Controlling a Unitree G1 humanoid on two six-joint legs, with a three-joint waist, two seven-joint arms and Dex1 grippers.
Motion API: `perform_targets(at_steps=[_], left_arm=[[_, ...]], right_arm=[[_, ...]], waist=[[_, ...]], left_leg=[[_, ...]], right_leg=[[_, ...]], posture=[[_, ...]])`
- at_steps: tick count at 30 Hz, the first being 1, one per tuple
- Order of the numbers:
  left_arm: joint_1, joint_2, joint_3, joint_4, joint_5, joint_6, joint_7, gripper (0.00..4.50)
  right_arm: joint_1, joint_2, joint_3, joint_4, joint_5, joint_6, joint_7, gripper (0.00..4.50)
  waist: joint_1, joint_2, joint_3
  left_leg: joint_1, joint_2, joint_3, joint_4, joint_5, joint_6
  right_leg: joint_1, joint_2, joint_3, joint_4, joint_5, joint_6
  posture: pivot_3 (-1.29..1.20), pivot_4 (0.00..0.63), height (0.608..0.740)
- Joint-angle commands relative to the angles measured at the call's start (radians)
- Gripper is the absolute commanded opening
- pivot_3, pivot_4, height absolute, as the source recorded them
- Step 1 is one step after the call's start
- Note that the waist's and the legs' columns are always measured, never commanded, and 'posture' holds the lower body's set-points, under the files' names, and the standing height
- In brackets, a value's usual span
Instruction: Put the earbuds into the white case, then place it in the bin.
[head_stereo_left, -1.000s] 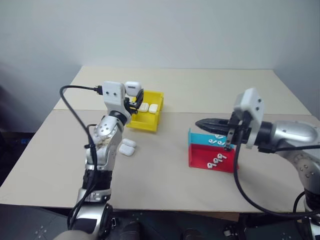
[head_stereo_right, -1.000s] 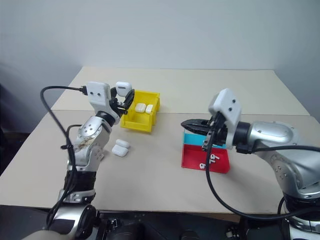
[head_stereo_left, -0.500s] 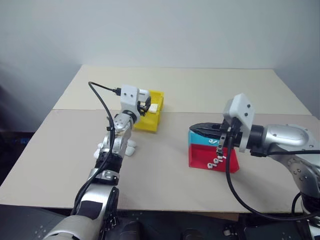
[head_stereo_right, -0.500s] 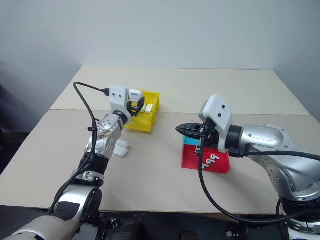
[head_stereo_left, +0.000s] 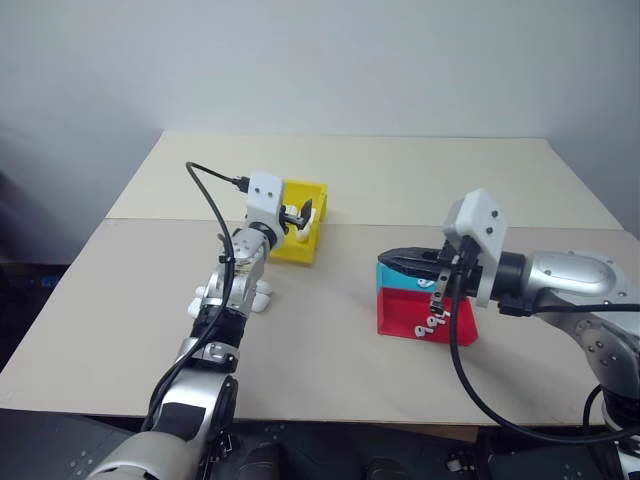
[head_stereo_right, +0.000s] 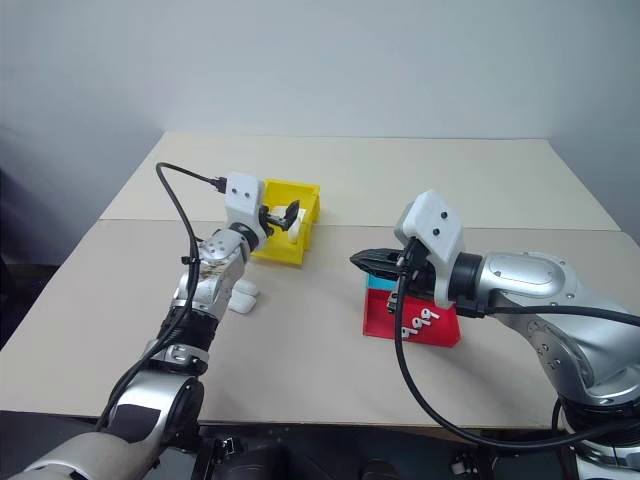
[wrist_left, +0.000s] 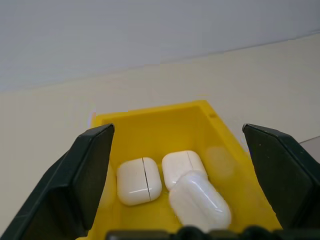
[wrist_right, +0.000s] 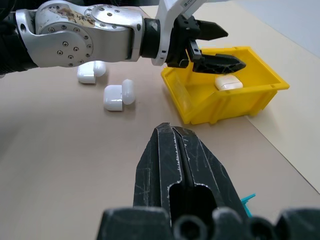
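My left gripper hangs open over the yellow bin, with nothing between its fingers. In the left wrist view a white case lies tilted inside the bin, leaning against two other closed cases. My right gripper is shut and empty, hovering level above the near left corner of the red-and-blue tray. Several earbuds lie on the tray's red step.
Two more white cases with their lids open lie on the beige table just near of the bin, beside my left arm. A black cable loops from my left wrist.
My left gripper came forward and down over the bin with the white case, then opened; the case now lies in the bin. My right gripper stayed shut.
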Motion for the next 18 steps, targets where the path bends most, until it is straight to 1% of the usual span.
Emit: perform_targets(at_steps=[1, 4, 6, 9, 11, 12, 14, 15, 16, 18], left_arm=[[0.062, 0.043, 0.040, -0.220, -0.090, 0.069, -0.082, 4.49], [0.165, 0.126, 0.080, -0.442, -0.237, 0.203, -0.217, 4.49], [0.254, 0.212, 0.094, -0.593, -0.284, 0.259, -0.283, 4.49], [0.362, 0.320, 0.142, -0.767, -0.364, 0.355, -0.329, 4.49], [0.461, 0.397, 0.211, -0.897, -0.447, 0.428, -0.365, 4.49], [0.533, 0.440, 0.258, -0.971, -0.496, 0.464, -0.391, 4.49], [0.629, 0.496, 0.322, -1.061, -0.571, 0.510, -0.417, 4.49], [0.684, 0.519, 0.358, -1.103, -0.607, 0.517, -0.438, 4.49], [0.755, 0.528, 0.415, -1.142, -0.648, 0.529, -0.451, 4.49], [0.844, 0.531, 0.481, -1.191, -0.691, 0.531, -0.450, 4.49]], right_arm=[[0.004, 0.006, -0.023, -0.016, -0.003, -0.023, -0.013, 0.00], [0.042, 0.031, -0.022, -0.005, -0.043, -0.090, -0.007, 0.00], [0.075, 0.050, -0.018, 0.015, -0.072, -0.137, 0.000, 0.00], [0.128, 0.091, 0.011, 0.055, -0.177, -0.272, -0.006, 0.00], [0.143, 0.114, -0.001, 0.079, -0.161, -0.285, 0.013, 0.00], [0.151, 0.124, -0.021, 0.097, -0.124, -0.285, 0.044, 0.00], [0.164, 0.130, -0.049, 0.117, -0.075, -0.281, 0.086, 0.00], [0.173, 0.124, -0.060, 0.119, -0.068, -0.277, 0.096, 0.00], [0.196, 0.095, -0.058, 0.120, -0.086, -0.290, 0.128, 0.00], [0.230, 0.056, -0.053, 0.123, -0.119, -0.318, 0.173, 0.00]], waist=[[-0.001, 0.000, 0.000], [-0.007, 0.000, 0.000], [-0.008, 0.000, 0.000], [-0.012, 0.000, 0.000], [-0.012, 0.000, 0.000], [-0.014, 0.000, 0.000], [-0.018, 0.000, 0.000], [-0.018, 0.000, 0.000], [-0.016, 0.000, 0.000], [-0.016, 0.000, 0.000]], left_leg=[[0.000, 0.000, 0.000, 0.000, 0.000, 0.000], [0.000, 0.001, 0.000, 0.000, 0.001, -0.001], [0.000, 0.001, 0.000, 0.000, 0.001, -0.002], [0.001, 0.001, 0.000, 0.000, 0.001, -0.002], [0.001, 0.001, 0.000, 0.000, 0.001, -0.002], [0.002, 0.001, 0.000, 0.000, 0.001, -0.002], [0.002, 0.001, 0.000, -0.001, 0.001, -0.002], [0.002, 0.002, 0.000, -0.001, 0.001, -0.002], [0.002, 0.002, 0.000, -0.001, 0.001, -0.002], [0.004, 0.002, 0.000, -0.001, 0.001, -0.001]], right_leg=[[0.000, 0.000, 0.000, 0.000, 0.000, 0.000], [0.000, 0.000, 0.001, 0.000, 0.000, 0.000], [0.000, 0.000, 0.001, 0.001, 0.000, 0.000], [0.000, 0.000, 0.001, 0.001, 0.000, 0.000], [0.001, 0.000, 0.000, 0.001, 0.000, 0.000], [0.000, 0.000, 0.001, 0.001, 0.000, 0.000], [0.001, 0.000, 0.001, 0.001, 0.000, 0.000], [0.001, 0.000, 0.001, 0.001, 0.000, 0.000], [0.001, 0.000, 0.000, 0.001, 0.000, 0.000], [0.002, 0.000, 0.001, 0.001, 0.000, 0.000]], posture=[[0.00, 0.150, 0.740], [0.00, 0.150, 0.740], [0.00, 0.150, 0.740], [0.00, 0.150, 0.740], [0.00, 0.150, 0.740], [0.00, 0.150, 0.740], [0.00, 0.150, 0.740], [0.00, 0.150, 0.740], [0.00, 0.150, 0.740], [0.00, 0.150, 0.740]])
